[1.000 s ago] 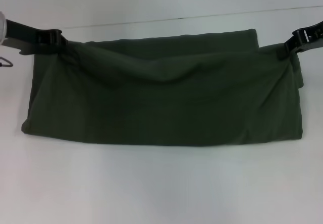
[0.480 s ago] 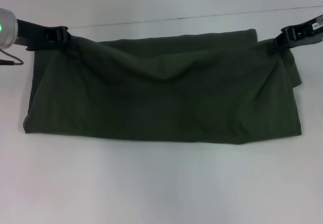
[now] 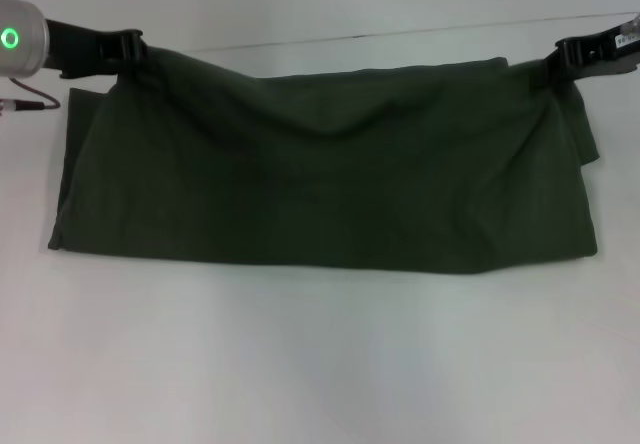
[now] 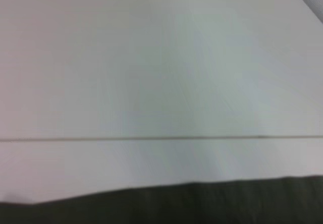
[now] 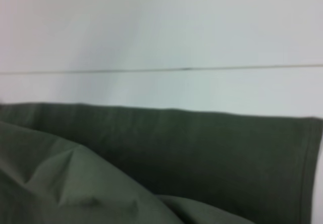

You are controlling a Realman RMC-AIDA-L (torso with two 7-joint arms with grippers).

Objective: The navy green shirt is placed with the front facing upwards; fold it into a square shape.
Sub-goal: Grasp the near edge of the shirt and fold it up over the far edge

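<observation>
The navy green shirt (image 3: 320,169) lies spread wide across the white tabletop (image 3: 320,364), already doubled over into a long band. Its upper layer is raised at both far corners and sags in a shallow dip midway between my two sets of jaws. The near edge rests flat on the tabletop, running roughly straight from one side to the other. No lettering shows on the exposed cloth.

My left gripper (image 3: 128,48) is pinching the shirt's far corner on my left side, jaws pressed together on the fabric. My right gripper (image 3: 560,61) is pinching the opposite far corner, likewise closed on cloth. Both hold their corners lifted well clear of the tabletop.

In my left wrist view only a strip of dark fabric (image 4: 202,204) shows against the tabletop. In my right wrist view a hemmed edge lies flat with a raised fold in front of it.
</observation>
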